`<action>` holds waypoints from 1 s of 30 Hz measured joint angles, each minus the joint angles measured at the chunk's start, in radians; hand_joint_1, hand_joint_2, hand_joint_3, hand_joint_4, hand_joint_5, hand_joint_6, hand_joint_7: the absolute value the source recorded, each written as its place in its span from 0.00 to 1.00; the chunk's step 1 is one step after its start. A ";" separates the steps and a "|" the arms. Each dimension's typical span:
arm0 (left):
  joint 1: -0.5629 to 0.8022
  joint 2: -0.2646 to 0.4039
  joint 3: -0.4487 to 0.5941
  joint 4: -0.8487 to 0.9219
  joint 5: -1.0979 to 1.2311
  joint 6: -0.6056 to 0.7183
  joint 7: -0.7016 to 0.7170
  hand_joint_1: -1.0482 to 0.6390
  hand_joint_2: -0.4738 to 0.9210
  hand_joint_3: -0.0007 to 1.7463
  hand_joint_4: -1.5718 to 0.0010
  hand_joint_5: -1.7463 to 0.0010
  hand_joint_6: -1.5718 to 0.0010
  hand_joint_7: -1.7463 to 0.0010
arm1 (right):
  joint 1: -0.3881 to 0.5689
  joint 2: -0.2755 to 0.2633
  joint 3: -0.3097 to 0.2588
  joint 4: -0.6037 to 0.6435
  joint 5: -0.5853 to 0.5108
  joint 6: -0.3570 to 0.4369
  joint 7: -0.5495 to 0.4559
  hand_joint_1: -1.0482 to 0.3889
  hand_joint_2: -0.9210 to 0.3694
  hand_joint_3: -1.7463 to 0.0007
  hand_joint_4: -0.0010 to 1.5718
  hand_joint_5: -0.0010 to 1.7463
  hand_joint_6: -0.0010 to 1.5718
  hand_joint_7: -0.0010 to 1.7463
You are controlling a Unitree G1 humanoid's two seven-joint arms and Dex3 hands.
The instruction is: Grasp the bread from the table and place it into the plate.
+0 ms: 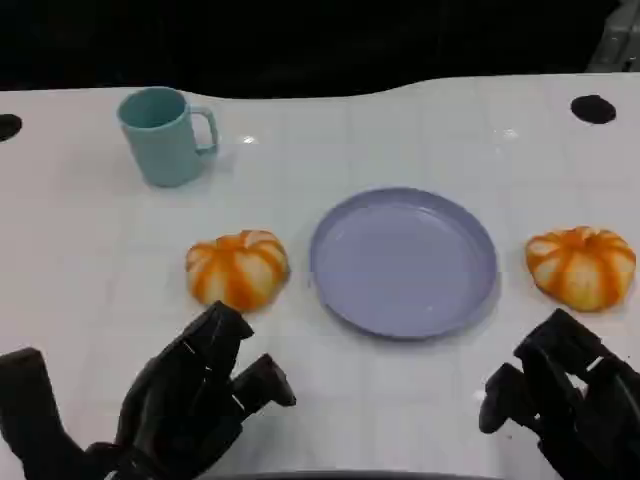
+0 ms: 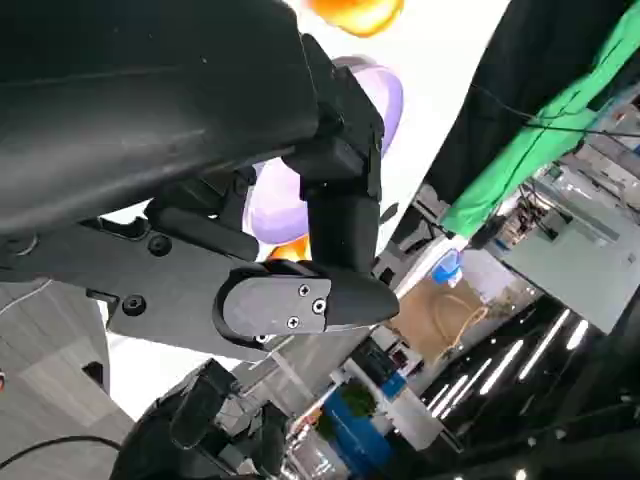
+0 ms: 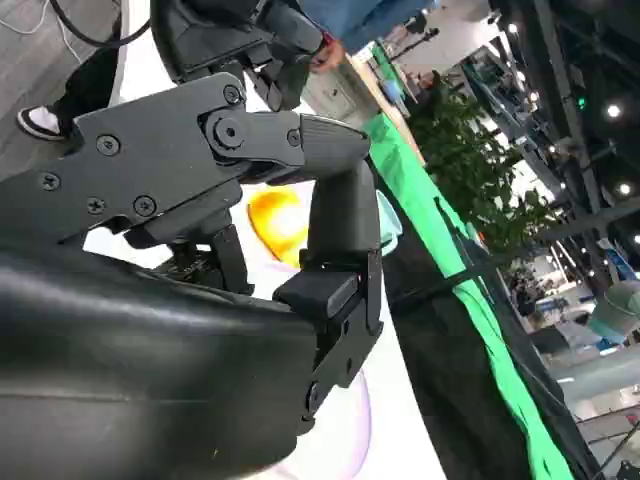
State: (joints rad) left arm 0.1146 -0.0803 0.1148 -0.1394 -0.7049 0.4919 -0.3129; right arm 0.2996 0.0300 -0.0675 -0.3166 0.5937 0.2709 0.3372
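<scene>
- One bread (image 1: 237,269), a round orange bun with pale stripes, lies on the white table (image 1: 80,260) just to the left of the plate, close to its rim without clearly touching it.
- A second bread of the same kind (image 1: 582,265) lies to the right of the plate, a little apart from its rim and near the table's right edge.
- The plate (image 1: 403,262) is lavender, round and shallow, and sits between the two breads at the middle of the table with nothing in it.
- The left hand (image 1: 190,395) hovers near the table's front edge, just short of the left bread; its fingers are loosely spread and hold nothing.
- The right hand (image 1: 560,400) hovers at the front right, in front of the right bread and clear of it; its fingers are apart and hold nothing.
- In the left wrist view the left hand's black fingers (image 2: 340,200) stand apart before the lavender plate (image 2: 275,195), with an orange bread (image 2: 355,12) at the picture's edge.
- A teal mug (image 1: 160,135) stands upright at the back left, its handle turned to the right, well apart from the breads and the plate.
</scene>
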 measured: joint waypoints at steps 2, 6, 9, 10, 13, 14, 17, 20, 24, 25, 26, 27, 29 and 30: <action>-0.001 0.000 0.000 0.000 0.000 0.000 0.000 0.27 1.00 0.22 0.52 0.00 0.68 0.00 | -0.001 0.000 0.000 0.000 0.000 0.000 0.000 0.36 0.12 0.69 0.43 1.00 0.36 0.89; -0.001 0.000 0.000 0.000 0.000 0.000 0.000 0.27 1.00 0.21 0.52 0.00 0.67 0.00 | -0.001 0.000 0.001 0.000 0.000 0.000 0.001 0.36 0.13 0.69 0.43 1.00 0.35 0.89; -0.001 0.000 0.001 0.000 0.000 0.002 0.000 0.27 1.00 0.22 0.52 0.00 0.67 0.00 | -0.002 0.000 0.001 0.000 0.000 0.000 0.003 0.36 0.13 0.69 0.43 1.00 0.35 0.89; -0.001 0.000 0.001 0.000 0.000 0.002 0.000 0.27 1.00 0.22 0.52 0.00 0.67 0.00 | -0.002 0.000 0.001 0.000 0.000 0.000 0.003 0.36 0.13 0.69 0.43 1.00 0.35 0.89; -0.001 0.002 0.001 0.000 0.000 0.002 0.000 0.27 1.00 0.21 0.52 0.00 0.67 0.00 | -0.002 0.000 0.001 0.000 0.000 0.000 0.004 0.36 0.14 0.70 0.42 1.00 0.35 0.89; -0.001 0.002 0.002 0.000 0.000 0.002 0.000 0.27 1.00 0.22 0.52 0.00 0.67 0.00 | -0.002 0.000 0.001 0.000 0.000 0.000 0.004 0.36 0.13 0.70 0.42 1.00 0.35 0.89; -0.001 0.003 0.003 0.000 -0.002 0.003 0.000 0.28 1.00 0.22 0.52 0.00 0.67 0.00 | -0.002 0.001 0.001 0.000 0.000 0.000 0.004 0.36 0.13 0.70 0.42 1.00 0.35 0.89; -0.002 0.003 0.004 0.000 -0.002 0.003 0.000 0.28 1.00 0.22 0.52 0.00 0.68 0.00 | -0.002 0.001 0.001 0.000 0.000 0.000 0.004 0.36 0.13 0.70 0.42 1.00 0.35 0.89; -0.002 0.010 -0.001 0.001 0.006 -0.011 -0.011 0.27 1.00 0.21 0.59 0.00 0.71 0.06 | -0.002 0.001 0.002 0.000 0.000 -0.001 0.004 0.36 0.13 0.70 0.42 1.00 0.35 0.90; -0.002 0.014 -0.003 0.001 0.015 -0.028 -0.027 0.27 1.00 0.19 0.61 0.01 0.70 0.12 | -0.002 0.002 0.003 0.000 0.000 -0.001 0.004 0.35 0.13 0.70 0.42 1.00 0.35 0.90; -0.003 0.018 -0.004 0.002 0.023 -0.043 -0.041 0.27 1.00 0.18 0.62 0.01 0.70 0.16 | -0.002 0.003 0.003 0.000 0.000 -0.001 0.004 0.35 0.13 0.70 0.42 1.00 0.35 0.90; -0.005 0.022 -0.004 0.004 0.024 -0.053 -0.053 0.27 1.00 0.14 0.65 0.09 0.71 0.27 | -0.002 0.004 0.003 0.000 0.000 -0.001 0.004 0.35 0.13 0.70 0.42 1.00 0.35 0.90; -0.008 0.027 -0.005 0.010 0.030 -0.073 -0.073 0.26 1.00 0.10 0.68 0.20 0.71 0.44 | -0.003 0.007 0.004 0.000 0.000 -0.001 0.002 0.35 0.13 0.70 0.42 1.00 0.35 0.90; -0.010 0.031 -0.007 0.014 0.037 -0.091 -0.089 0.27 1.00 0.08 0.69 0.26 0.70 0.51 | -0.004 0.008 0.004 0.000 0.000 -0.001 0.000 0.36 0.13 0.70 0.42 1.00 0.35 0.89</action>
State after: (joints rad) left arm 0.1051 -0.0498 0.1075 -0.1255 -0.6679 0.4009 -0.4022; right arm 0.2958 0.0378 -0.0638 -0.3164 0.5932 0.2701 0.3373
